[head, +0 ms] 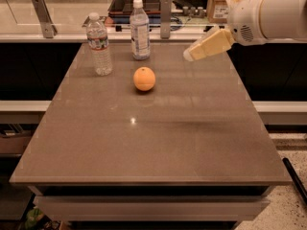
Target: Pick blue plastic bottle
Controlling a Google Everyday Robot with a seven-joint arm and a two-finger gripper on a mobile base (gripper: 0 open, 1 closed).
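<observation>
Gripper (189, 56) hangs above the far right part of the desk (144, 152), cream-coloured, slanting down to the left; whether it is open or closed cannot be told; it touches no object; blue plastic bottle (139, 30) stands upright near the far edge, left of the gripper and apart from it; clear ribbed bottle (100, 44) upright further left; orange (144, 78) in front of the blue plastic bottle, not touching.
</observation>
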